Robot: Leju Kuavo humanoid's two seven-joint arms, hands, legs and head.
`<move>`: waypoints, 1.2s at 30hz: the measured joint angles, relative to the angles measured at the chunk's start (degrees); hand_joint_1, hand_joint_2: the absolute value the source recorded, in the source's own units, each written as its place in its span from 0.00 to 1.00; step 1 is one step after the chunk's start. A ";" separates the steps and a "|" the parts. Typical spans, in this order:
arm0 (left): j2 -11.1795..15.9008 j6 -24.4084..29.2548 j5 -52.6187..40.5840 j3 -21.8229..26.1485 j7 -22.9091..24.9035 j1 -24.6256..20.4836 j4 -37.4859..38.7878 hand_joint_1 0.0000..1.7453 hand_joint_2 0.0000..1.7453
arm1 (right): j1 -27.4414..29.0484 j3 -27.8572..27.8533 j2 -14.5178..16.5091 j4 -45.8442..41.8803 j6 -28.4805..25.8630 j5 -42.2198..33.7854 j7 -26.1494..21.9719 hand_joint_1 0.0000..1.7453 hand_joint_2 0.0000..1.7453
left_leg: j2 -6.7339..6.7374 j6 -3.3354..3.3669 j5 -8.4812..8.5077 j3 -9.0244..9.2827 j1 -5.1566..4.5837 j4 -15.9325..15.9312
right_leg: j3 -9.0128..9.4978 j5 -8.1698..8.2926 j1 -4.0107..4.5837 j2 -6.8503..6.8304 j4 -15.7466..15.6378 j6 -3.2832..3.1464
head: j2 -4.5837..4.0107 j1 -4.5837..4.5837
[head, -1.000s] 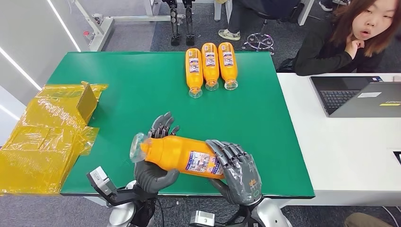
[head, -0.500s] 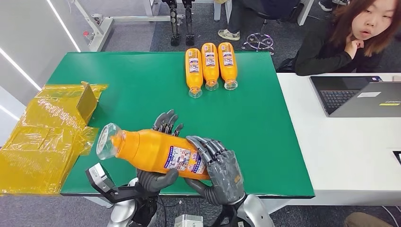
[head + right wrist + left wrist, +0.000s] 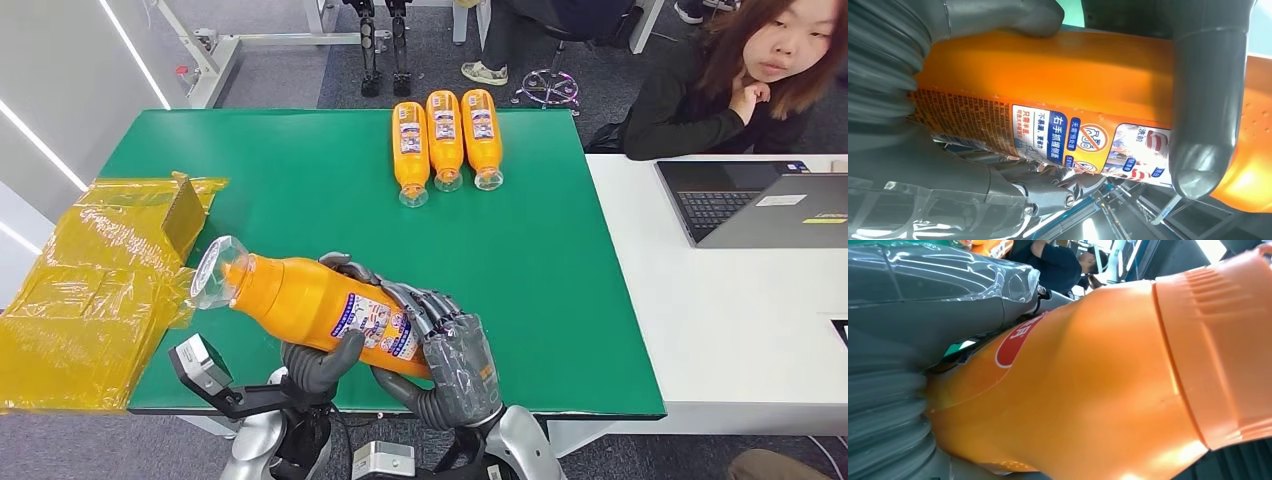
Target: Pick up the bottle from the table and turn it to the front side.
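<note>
You see the orange bottle lifted above the near edge of the green table, lying almost flat, its clear cap end pointing to the robot's left and a little up. The right hand is clamped around the base end, with its fingers over the label. The left hand holds the middle of the bottle from below, its thumb pressing on the body. Three other orange bottles lie side by side at the far edge, well apart from the hands. A yellow wrapped package lies at the table's left side.
</note>
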 joint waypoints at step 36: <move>0.04 2.44 0.73 -3.65 0.11 -3.15 2.08 0.74 1.00 | 1.91 -0.74 -0.35 -1.93 -1.01 1.11 3.56 0.00 1.00 | 0.04 0.00 0.00 -0.01 0.00 0.00 | -0.04 0.00 0.00 0.04 0.00 0.00 | 0.01 0.00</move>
